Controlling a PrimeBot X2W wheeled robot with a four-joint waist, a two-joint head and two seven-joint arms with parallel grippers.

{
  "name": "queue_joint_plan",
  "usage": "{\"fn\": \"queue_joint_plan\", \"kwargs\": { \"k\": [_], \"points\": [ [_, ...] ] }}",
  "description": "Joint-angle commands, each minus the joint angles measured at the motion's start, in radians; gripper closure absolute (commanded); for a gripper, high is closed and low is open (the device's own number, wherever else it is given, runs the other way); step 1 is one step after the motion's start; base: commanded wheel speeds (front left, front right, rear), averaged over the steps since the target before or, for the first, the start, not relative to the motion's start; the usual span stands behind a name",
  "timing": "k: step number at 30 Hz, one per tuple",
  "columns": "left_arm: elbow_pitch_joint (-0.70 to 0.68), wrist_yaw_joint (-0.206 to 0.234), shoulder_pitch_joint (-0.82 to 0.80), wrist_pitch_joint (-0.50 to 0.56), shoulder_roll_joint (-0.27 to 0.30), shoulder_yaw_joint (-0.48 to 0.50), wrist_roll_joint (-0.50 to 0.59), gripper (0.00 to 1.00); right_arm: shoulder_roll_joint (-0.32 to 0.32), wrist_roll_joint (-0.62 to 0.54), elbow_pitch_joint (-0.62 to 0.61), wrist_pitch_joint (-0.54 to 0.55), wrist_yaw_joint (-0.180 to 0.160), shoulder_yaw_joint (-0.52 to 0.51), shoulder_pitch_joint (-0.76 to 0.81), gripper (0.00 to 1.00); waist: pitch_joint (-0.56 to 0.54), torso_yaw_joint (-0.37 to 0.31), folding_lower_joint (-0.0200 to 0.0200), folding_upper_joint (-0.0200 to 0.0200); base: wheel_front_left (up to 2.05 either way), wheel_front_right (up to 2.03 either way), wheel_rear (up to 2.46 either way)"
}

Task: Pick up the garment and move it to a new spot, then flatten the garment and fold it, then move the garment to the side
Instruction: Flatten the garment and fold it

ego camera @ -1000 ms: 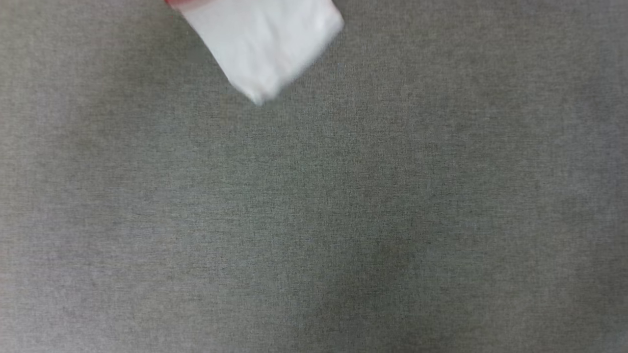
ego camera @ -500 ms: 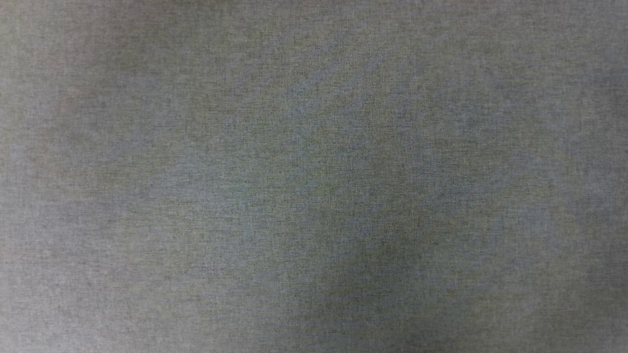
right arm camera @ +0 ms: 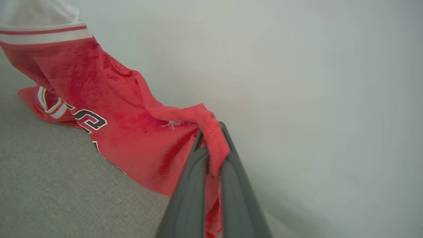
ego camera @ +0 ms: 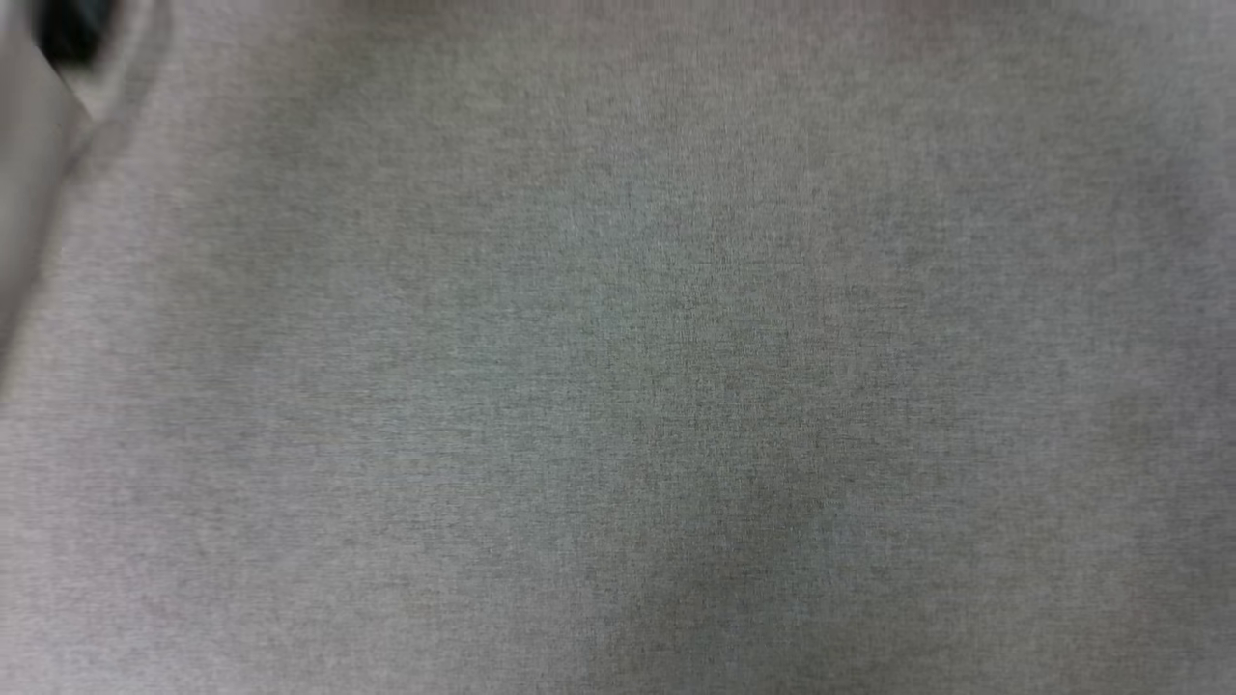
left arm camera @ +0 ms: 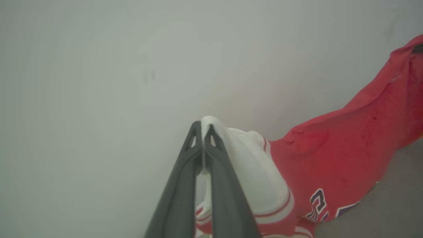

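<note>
Garment [left arm camera: 330, 148] hangs lifted between both grippers over grey cloth surface [ego camera: 618, 386]. Left gripper [left arm camera: 202, 127] clenched on white sleeve [left arm camera: 251, 158]; right gripper [right arm camera: 211, 130] clenched on red edge [right arm camera: 201, 117]. Pickup looks done; placing, flattening, folding and moving aside are left.

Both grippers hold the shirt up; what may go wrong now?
The left gripper pinches only a thin white sleeve fold of the garment; it may slip. The right gripper holds a bunched red edge, so it may land twisted. Its lettered part lies on the grey surface and may fold under.
</note>
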Motion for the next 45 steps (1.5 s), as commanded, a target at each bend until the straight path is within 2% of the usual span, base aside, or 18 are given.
{"fn": "queue_joint_plan", "kwargs": {
  "k": [1,4,15,18,19,23,27,35,38,45],
  "points": [
    [-0.038,0.019,0.086,-0.006,0.011,0.004,-0.010,1.00,-0.027,0.026,-0.020,-0.022,-0.001,0.013,0.062,1.00,-0.035,0.008,-0.0001,0.0000,0.00,0.00,0.00],
    [-0.129,0.056,0.245,-0.008,0.034,0.009,-0.024,1.00,-0.055,0.062,-0.060,-0.042,-0.001,0.043,0.164,1.00,-0.078,0.009,-0.0001,0.0000,0.00,0.00,0.00],
    [-0.491,0.243,0.828,-0.008,0.140,0.003,-0.092,1.00,-0.178,0.164,-0.203,-0.072,-0.001,0.148,0.524,1.00,-0.251,-0.003,-0.0001,0.0000,0.00,0.00,0.00],
    [-0.573,0.295,0.965,-0.001,0.183,0.001,-0.125,1.00,-0.202,0.177,-0.233,-0.066,-0.001,0.161,0.618,1.00,-0.299,-0.010,-0.0001,0.0000,0.00,0.00,0.00],
    [-0.573,0.295,0.965,-0.001,0.183,0.001,-0.125,1.00,-0.202,0.177,-0.233,-0.066,-0.001,0.161,0.618,1.00,-0.299,-0.010,-0.0001,0.0000,0.00,0.00,0.00],
    [-0.671,0.356,1.138,0.013,0.228,-0.013,-0.171,1.00,-0.240,0.194,-0.266,-0.077,-0.001,0.159,0.747,1.00,-0.359,-0.009,-0.0001,0.0000,0.00,0.00,0.00],
    [-0.732,0.406,1.269,0.018,0.244,-0.029,-0.213,1.00,-0.286,0.220,-0.303,-0.084,-0.001,0.134,0.886,1.00,-0.411,-0.003,-0.0001,0.0000,0.00,0.00,0.00],
    [-0.780,0.451,1.465,0.042,0.241,-0.089,-0.285,1.00,-0.371,0.242,-0.425,-0.060,-0.001,0.025,1.183,1.00,-0.488,0.001,-0.0001,0.0000,0.00,0.00,0.00],
    [-0.787,0.465,1.514,0.054,0.259,-0.100,-0.303,1.00,-0.386,0.242,-0.471,-0.045,-0.001,-0.040,1.290,1.00,-0.505,0.003,-0.0001,0.0000,0.00,0.00,0.00],
    [-0.811,0.458,1.554,0.102,0.264,-0.131,-0.333,1.00,-0.372,0.193,-0.575,0.020,-0.001,-0.185,1.481,1.00,-0.521,0.006,-0.0001,0.0000,0.00,0.00,0.00]
  ]
}}
